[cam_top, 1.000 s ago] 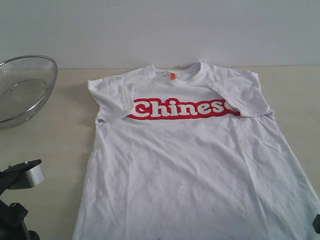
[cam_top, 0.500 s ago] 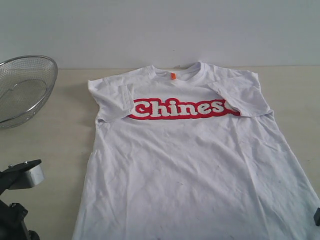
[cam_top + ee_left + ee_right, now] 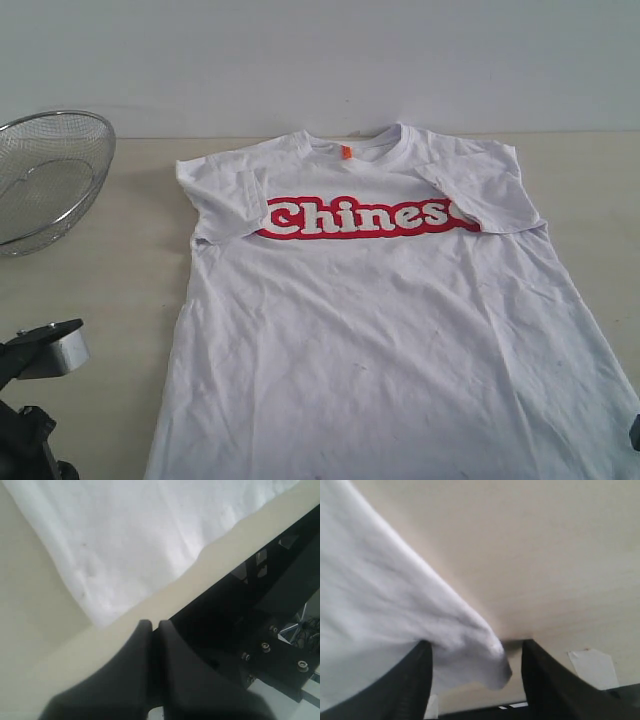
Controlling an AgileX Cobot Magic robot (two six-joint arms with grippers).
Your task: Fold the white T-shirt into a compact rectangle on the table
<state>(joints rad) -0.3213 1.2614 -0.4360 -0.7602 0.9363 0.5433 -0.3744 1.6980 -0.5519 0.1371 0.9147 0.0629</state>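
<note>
We read 1 word: "Chinese" [image 3: 365, 217], in white letters outlined in red, across the chest of the white T-shirt [image 3: 380, 340]. A folded sleeve [image 3: 485, 195] partly covers its last letter. The orange neck tag [image 3: 346, 153] is too small for us to read.

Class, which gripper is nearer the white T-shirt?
Right. The right gripper has the white T-shirt corner between its open jaws; the left gripper sits shut beside the hem, apart.

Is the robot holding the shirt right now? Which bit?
Nothing is held yet. The right gripper stands open around a bottom corner of the shirt, not pinching it. The left gripper is shut on nothing.
</note>
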